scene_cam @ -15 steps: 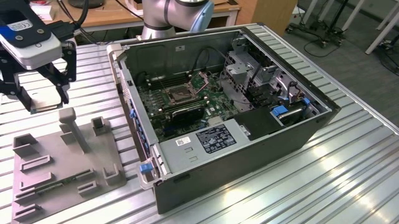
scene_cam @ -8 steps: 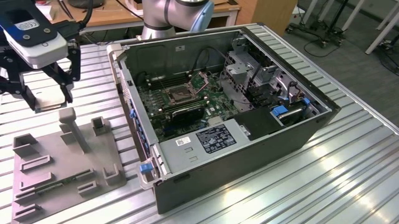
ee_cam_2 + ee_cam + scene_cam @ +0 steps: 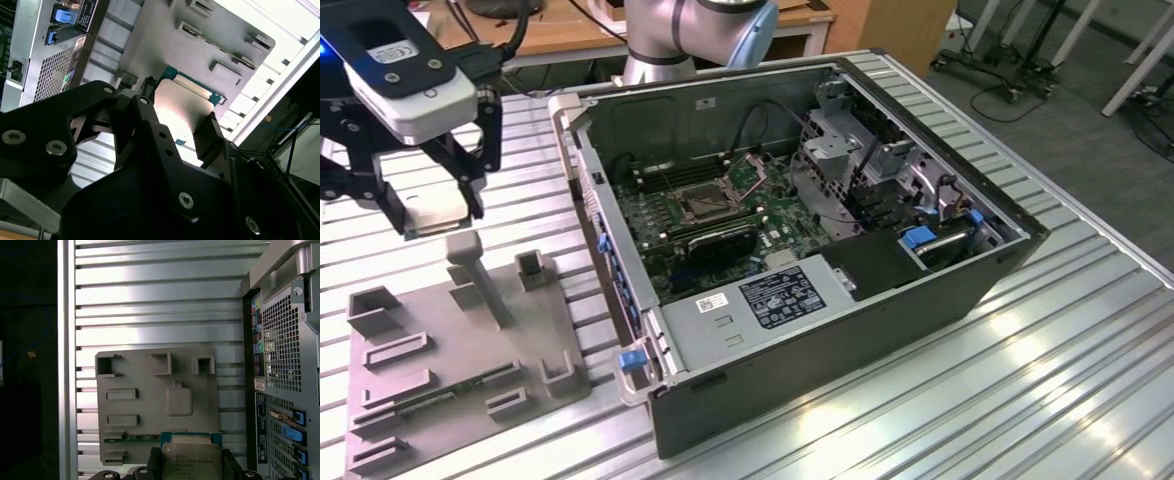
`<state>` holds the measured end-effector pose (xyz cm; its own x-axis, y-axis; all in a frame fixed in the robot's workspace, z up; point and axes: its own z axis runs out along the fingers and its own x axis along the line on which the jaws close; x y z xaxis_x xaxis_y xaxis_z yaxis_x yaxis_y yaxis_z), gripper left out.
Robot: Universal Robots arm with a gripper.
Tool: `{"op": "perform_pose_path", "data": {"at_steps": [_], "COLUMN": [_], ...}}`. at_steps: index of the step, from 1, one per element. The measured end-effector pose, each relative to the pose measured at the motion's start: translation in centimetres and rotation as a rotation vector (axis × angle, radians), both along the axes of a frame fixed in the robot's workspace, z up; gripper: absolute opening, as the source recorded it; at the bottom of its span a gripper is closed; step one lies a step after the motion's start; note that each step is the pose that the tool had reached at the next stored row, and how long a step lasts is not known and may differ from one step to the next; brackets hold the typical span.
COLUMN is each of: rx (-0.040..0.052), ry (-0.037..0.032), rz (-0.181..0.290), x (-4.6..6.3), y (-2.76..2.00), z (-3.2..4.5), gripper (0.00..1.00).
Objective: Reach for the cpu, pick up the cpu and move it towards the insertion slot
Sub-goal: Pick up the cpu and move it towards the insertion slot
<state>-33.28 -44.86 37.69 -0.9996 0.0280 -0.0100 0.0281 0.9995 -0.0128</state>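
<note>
This is a robotics lab or test workshop: a ribbed aluminium tabletop (image 3: 1067, 340) carries an opened computer case (image 3: 827, 250) and a grey fixture tray (image 3: 454, 370), with a wooden desk (image 3: 587, 35) at twelve o'clock and wheeled stands (image 3: 1014, 70) on the floor at two o'clock.

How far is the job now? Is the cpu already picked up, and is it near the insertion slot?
Done: the cpu is picked up; the gripper holds it between its fingers, lifted above the grey tray. In hand: carrying it, at the exterior view's left, outside the computer case. Left: the insertion slot on the motherboard is some way off, and the chip is not near it yet.
</note>
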Motion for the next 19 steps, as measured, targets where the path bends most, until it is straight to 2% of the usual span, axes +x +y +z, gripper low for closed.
{"op": "perform_pose_path", "data": {"at_steps": [19], "rx": [0.0001], "ry": [0.0000], "rz": [0.000], "x": [1.4], "y": [0.00], "z": [0.00], "gripper": [0.55]}}
